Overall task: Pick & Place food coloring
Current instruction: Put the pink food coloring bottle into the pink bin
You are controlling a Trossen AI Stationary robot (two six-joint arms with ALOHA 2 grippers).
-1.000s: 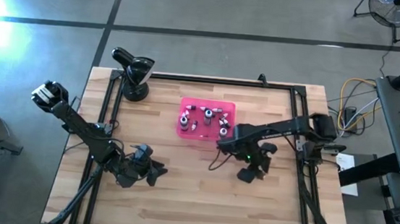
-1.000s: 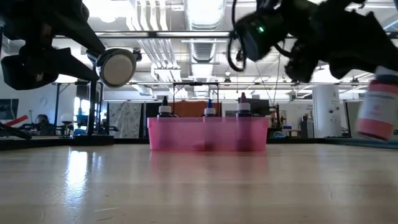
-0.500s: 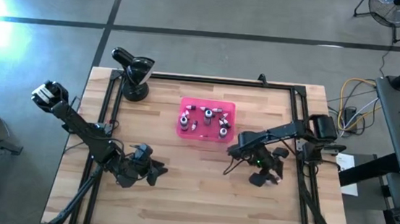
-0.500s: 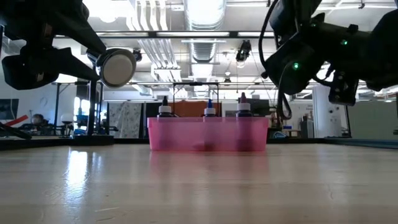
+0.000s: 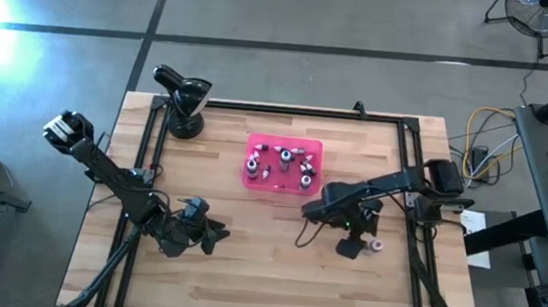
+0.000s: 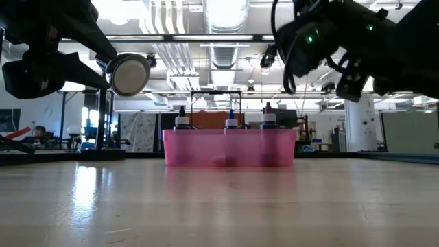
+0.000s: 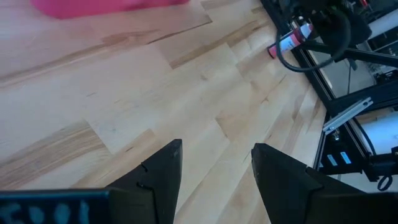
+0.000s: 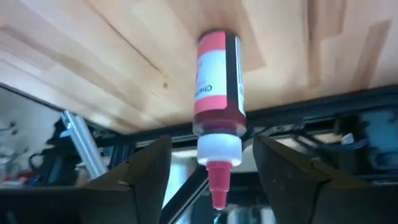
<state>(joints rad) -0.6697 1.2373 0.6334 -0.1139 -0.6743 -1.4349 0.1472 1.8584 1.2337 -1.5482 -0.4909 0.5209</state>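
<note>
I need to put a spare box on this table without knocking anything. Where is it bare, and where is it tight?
Bare: the wood along the near edge between the left gripper and right gripper, and the stretch between the pink tray and left gripper. Tight: around the tray of food coloring bottles, and by the right gripper, where a red bottle stands upright.

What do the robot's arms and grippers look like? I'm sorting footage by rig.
Both arms are dark and jointed. The right arm carries looping black cable and a small green light. The left gripper and right gripper each have two dark, wedge-shaped fingers.
</note>
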